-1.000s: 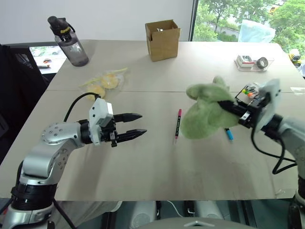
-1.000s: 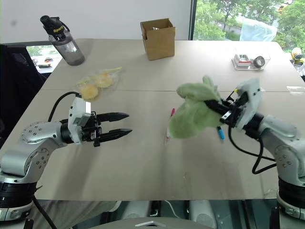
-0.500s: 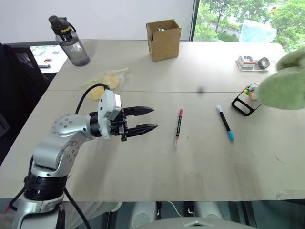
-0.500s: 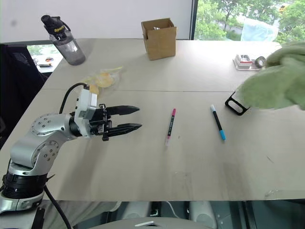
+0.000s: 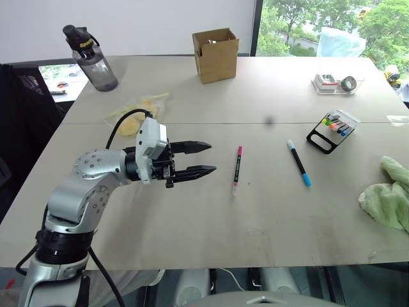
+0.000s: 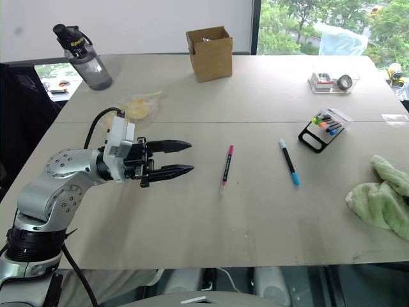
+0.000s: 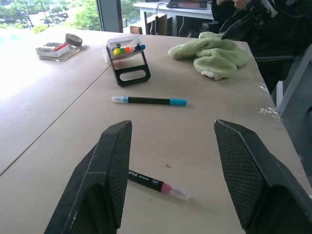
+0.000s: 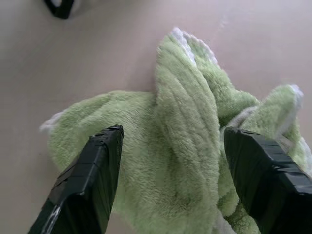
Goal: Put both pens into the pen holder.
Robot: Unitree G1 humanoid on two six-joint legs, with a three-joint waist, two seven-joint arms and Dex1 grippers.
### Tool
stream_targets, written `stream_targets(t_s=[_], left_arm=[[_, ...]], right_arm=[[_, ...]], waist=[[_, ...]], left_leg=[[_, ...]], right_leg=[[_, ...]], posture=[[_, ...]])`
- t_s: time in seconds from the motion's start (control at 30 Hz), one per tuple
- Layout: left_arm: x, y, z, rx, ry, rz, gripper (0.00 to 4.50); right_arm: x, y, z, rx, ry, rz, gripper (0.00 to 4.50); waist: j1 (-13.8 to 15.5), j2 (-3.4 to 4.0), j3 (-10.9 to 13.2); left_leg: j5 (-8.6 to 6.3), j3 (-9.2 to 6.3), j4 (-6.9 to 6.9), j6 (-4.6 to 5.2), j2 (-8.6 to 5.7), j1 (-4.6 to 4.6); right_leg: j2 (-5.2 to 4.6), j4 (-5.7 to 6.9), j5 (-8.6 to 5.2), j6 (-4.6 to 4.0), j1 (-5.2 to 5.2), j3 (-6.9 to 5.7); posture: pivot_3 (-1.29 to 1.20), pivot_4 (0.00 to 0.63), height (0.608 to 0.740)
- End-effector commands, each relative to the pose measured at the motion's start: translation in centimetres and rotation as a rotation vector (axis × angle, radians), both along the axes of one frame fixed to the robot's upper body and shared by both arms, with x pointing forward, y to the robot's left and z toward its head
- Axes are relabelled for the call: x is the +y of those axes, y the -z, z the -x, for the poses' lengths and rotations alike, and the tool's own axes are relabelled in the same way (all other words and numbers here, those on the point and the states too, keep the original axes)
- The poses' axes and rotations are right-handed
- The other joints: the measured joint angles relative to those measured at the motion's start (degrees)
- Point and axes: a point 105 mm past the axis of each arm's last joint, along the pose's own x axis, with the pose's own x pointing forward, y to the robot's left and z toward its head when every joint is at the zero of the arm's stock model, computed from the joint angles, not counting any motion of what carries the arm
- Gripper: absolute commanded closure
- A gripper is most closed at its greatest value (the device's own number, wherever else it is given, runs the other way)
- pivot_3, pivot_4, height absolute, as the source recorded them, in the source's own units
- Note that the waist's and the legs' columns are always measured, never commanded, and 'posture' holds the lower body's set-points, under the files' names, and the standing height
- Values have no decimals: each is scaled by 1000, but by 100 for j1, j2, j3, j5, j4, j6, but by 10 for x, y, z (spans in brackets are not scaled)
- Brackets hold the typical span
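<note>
While hovering open-jawed: left gripper (image 5: 203, 160) empty, magenta-capped pen (image 5: 236, 169) just ahead.
Beyond that, blue-capped pen (image 5: 299, 164), then pen holder (image 5: 330, 133) farthest; right gripper (image 8: 170, 146) spread over green cloth (image 8: 180, 146). Risks rolling slim barrel aside through off-centre closing.

Head pair: two eyes side by side, high above the counter (image 5: 192, 96), facing forward and down; both take in the whole top from the water bottle (image 5: 91, 57) to the green cloth (image 5: 390, 201).
Left wrist: low, just behind the left claw (image 7: 170, 161), facing along the counter; nearest past its tips the pink pen (image 7: 158, 184), beyond it the blue pen (image 7: 148, 101), the pen holder (image 7: 127, 62) and cloth, shared with the head pair.
Right wrist: close above the cloth, facing down past the right claw (image 8: 170, 161).
</note>
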Motion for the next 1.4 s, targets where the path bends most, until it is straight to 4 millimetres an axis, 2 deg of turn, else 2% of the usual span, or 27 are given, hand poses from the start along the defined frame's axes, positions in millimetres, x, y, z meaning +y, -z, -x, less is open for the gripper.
stream_targets(t_s=[0.03,0.1,0.27,0.4,0.5,0.63,0.73,0.8,0.9,1.0,1.2,1.27,1.33,1.4], left_arm=[[0,-7,1,-50,8,-6,1747],[0,-5,0,-51,-2,-8,1747],[2,3,-1,-50,-32,-18,1747],[1,5,-2,-53,-44,-15,1747],[3,5,-2,-61,-68,-6,1747],[5,8,0,-59,-92,0,1747],[6,9,2,-53,-103,6,1747],[8,10,3,-47,-112,3,1747],[10,12,3,-41,-119,-3,1747],[10,14,0,-39,-119,-9,1747],[10,12,-4,-43,-117,-1,1747],[10,8,-8,-19,-141,49,1747],[12,1,-18,56,-207,172,1747],[9,-9,-27,160,-274,369,1747]], right_arm=[[21,-32,-19,-113,-92,47,948],[43,-38,-36,-170,-163,35,948],[111,-35,-75,-197,-371,9,948],[154,-26,-101,-121,-475,-28,948],[178,-8,-118,-61,-500,-15,948],[183,26,-132,18,-450,30,948],[180,43,-134,62,-413,33,948],[179,47,-133,65,-394,25,948],[180,49,-131,74,-386,11,948],[183,51,-126,95,-395,2,1736],[187,49,-123,84,-400,-4,4465],[189,43,-123,56,-406,-15,4465],[196,35,-120,20,-446,-49,4465],[216,16,-114,-64,-528,-187,4465]], waist=[[-14,-4,2],[-29,-8,4],[-69,-15,10],[-70,-17,19],[-53,-21,22],[24,-23,21],[57,-23,21],[73,-22,21],[73,-23,19],[74,-23,18],[67,-24,18],[67,-24,18],[67,-24,18],[76,-24,18]], left_leg=[[0,0,0,0,0,0],[0,0,1,0,-1,-1],[6,-7,0,-12,0,-4],[15,-5,2,-25,-1,-8],[15,-9,1,-25,0,-12],[15,-13,2,-26,-2,-31],[15,-7,8,-25,-5,-60],[16,-10,20,-25,-5,-101],[16,-11,22,-26,-2,-105],[16,-14,22,-26,-3,-103],[16,-14,22,-26,-3,-102],[16,-14,22,-26,-3,-102],[16,-14,22,-26,-3,-103],[16,-17,23,-26,-3,-105]], right_leg=[[0,0,0,0,0,0],[1,-1,0,1,0,1],[-1,-2,3,-5,-2,-4],[-6,-3,12,-20,-5,-4],[-15,-4,12,-20,-8,-8],[-25,-6,10,-17,-22,-19],[-27,-5,10,-16,-50,-15],[-28,5,11,-15,-89,-18],[-33,8,12,-16,-93,-18],[-26,11,12,-16,-92,-23],[-15,11,12,-16,-92,-22],[-15,11,12,-16,-92,-22],[-15,10,12,-16,-92,-22],[-19,11,12,-15,-91,-23]], posture=[[0,150,736],[0,150,736],[0,150,736],[0,150,736],[0,150,736],[0,150,736],[0,150,736],[0,150,736],[0,150,736],[0,150,736],[0,150,736],[0,150,736],[0,150,736],[0,150,736]])
